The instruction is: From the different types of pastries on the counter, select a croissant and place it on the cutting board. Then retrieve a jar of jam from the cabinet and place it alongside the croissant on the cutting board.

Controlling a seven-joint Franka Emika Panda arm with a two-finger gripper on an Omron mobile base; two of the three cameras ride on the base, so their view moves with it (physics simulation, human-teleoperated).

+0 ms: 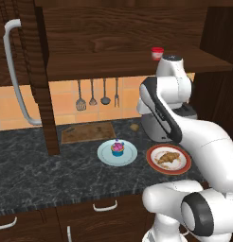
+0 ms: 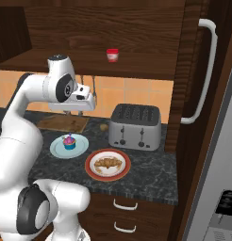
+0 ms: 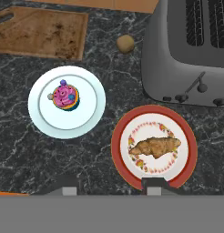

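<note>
The croissant (image 3: pixel 155 146) lies lengthwise on a red-rimmed plate (image 3: pixel 119 157) with a flowered inner ring, untouched, on the dark marbled counter (image 3: pixel 22 150) just in front of the silver toaster (image 3: pixel 186 59). The gripper (image 3: pixel 107 187) hangs high above the counter, its two dark finger tips showing at the bottom of the hand view; one tip sits over the near rim of the red-rimmed plate, the other is over bare stone, and the fingers are set wide apart with nothing between them. To the side of the croissant's plate, close but apart from it, stands a pale blue plate (image 3: pixel 93 98) carrying the pink-frosted cupcake (image 3: pixel 65 97) in its blue wrapper. Beyond the two plates a small brown roundish lump (image 3: pixel 125 43) rests directly on the counter, just beside the toaster's corner. Farther back, against the orange tiled wall (image 1: pixel 66 101), the cutting board (image 3: pixel 38 32) lies flat and bare, well apart from the croissant. Above it, four kitchen utensils (image 1: pixel 92 94) hang in a row on the tiles under the thick plank shelf of the cabinet (image 1: pixel 99 64). On that shelf the jar of jam (image 2: pixel 112 55) stands upright, alone, red with a pale band. A tall curved pale handle (image 2: pixel 207 70) runs down the dark wooden panel at the toaster's side.
</note>
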